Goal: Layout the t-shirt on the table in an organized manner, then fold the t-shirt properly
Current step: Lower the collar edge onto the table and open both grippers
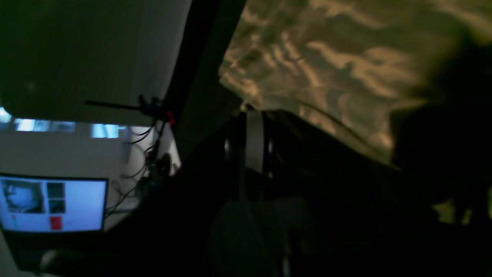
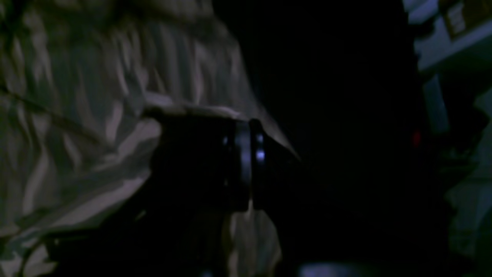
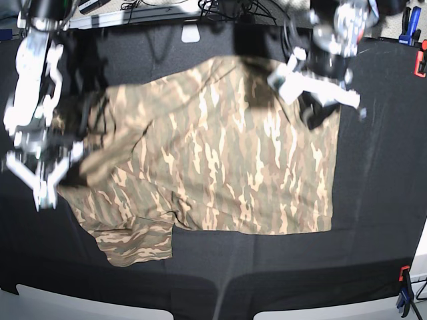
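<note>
shirts: just one t-shirt [image 3: 220,153], camo print, lying spread over the middle of the table [image 3: 380,200]; one sleeve is sticking out at the near left corner
tables: one, black cloth; clamps [image 3: 420,63] are showing at its right edge, one far and one near
arms: two, both blurry in the base view
left gripper [image 3: 320,100]: sitting at the shirt's far right corner in the base view; jaws are closed tight and seem to be pinching the shirt's edge there, though it's smeared
right gripper [image 3: 63,163]: sitting on the shirt's left edge by the sleeve; jaws closed too, cloth is bunching right at it
left wrist view: camo cloth is filling the upper right; a lit monitor [image 1: 52,204] is glowing lower left; bright windows and a pale grey wall are showing at the left; the rest is dark
right wrist view: super dim; camo folds are draping over a dark cuff; fingertips are impossible to make out
</note>
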`<control>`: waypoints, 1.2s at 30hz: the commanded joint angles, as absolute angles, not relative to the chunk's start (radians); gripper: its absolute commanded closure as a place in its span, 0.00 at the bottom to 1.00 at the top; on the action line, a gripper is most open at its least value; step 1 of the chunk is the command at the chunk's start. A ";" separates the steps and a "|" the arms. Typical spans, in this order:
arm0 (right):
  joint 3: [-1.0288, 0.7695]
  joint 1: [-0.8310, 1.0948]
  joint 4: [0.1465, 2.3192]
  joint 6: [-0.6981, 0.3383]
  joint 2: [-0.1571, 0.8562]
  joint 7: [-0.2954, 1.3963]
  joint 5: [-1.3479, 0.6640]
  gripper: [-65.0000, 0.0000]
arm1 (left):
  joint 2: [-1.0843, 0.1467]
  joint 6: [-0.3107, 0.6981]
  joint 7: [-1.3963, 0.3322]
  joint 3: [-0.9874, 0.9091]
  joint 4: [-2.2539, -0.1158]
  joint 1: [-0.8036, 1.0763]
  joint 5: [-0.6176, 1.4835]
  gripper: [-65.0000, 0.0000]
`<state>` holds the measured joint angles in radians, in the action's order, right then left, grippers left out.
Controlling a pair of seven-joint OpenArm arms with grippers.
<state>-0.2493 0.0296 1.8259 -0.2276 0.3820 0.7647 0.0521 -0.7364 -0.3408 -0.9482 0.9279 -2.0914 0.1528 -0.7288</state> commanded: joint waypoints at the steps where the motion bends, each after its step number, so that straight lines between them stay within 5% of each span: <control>1: -0.255 -0.011 1.827 -0.226 0.399 0.739 0.064 1.00 | -0.738 -0.356 -0.937 0.914 -2.079 0.140 -0.750 1.00; 17: -0.255 -0.321 1.409 -0.458 0.395 0.715 -0.170 1.00 | -0.551 -0.382 -0.769 0.688 -1.689 0.111 -0.699 1.00; 25: -0.255 -0.380 1.382 -0.459 0.396 0.715 -0.160 1.00 | -0.552 -0.427 -0.866 0.687 -1.688 0.047 -0.763 1.00; 36: -0.255 -0.379 1.382 -0.456 0.396 0.720 -0.157 1.00 | -0.551 -0.427 -0.791 0.687 -1.645 0.044 -0.692 1.00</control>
